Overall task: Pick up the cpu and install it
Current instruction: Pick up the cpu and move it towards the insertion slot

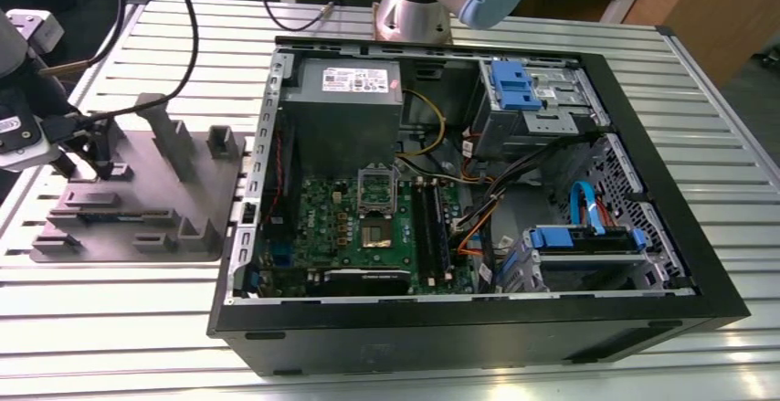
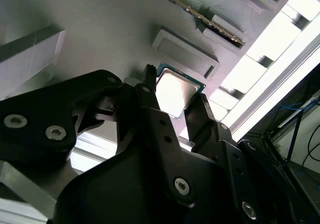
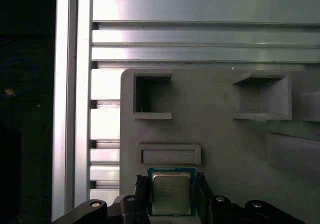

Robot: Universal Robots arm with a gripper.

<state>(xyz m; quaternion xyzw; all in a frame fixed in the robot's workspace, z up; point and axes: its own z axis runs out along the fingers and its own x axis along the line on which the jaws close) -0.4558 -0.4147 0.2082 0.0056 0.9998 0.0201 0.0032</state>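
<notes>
The black gripper had its jaws narrow, pinched on two opposite edges of the small square silver-topped cpu. It lay flat, lid up, on the grey plastic tray at the exterior view's left. Square, so no real long axis. Such a thin-edge hold could well tilt or slip!

- cpu: silver-grey top, green rim
- gripper: black
- tray: plain grey
- table: silver, ribbed with parallel slats
- computer case: black
- drive clips: blue
</notes>
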